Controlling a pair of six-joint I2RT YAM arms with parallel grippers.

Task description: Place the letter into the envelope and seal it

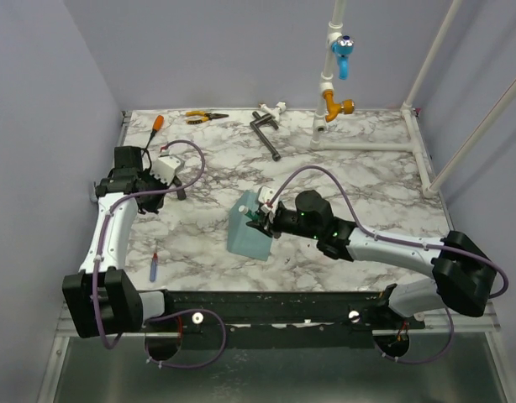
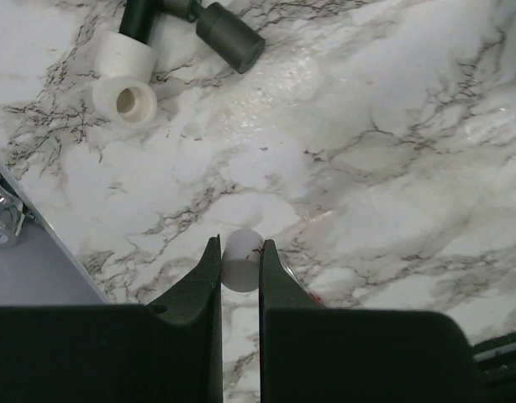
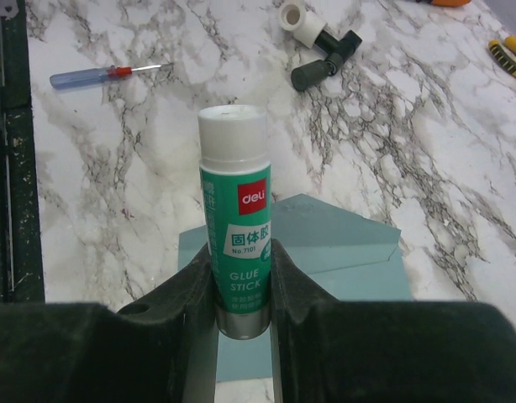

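The teal-blue envelope (image 1: 245, 233) (image 3: 346, 243) lies flat on the marble table near the front middle, its flap folded open. My right gripper (image 1: 258, 217) (image 3: 241, 252) hovers high over it, shut on a green glue stick (image 3: 234, 189) whose white end points away from the wrist. At the table's left my left gripper (image 1: 179, 186) (image 2: 239, 248) is shut on a small white cylinder (image 2: 241, 264), pinched between the fingertips well above the tabletop. The letter shows in no view.
A blue-handled screwdriver (image 1: 155, 266) (image 3: 107, 75) lies front left. A black and white pipe fitting (image 2: 182, 34) (image 3: 321, 46) sits by the left gripper. At the back are yellow pliers (image 1: 203, 117), an orange-handled tool (image 1: 155, 123), a black bar tool (image 1: 265, 134) and white piping (image 1: 329, 92).
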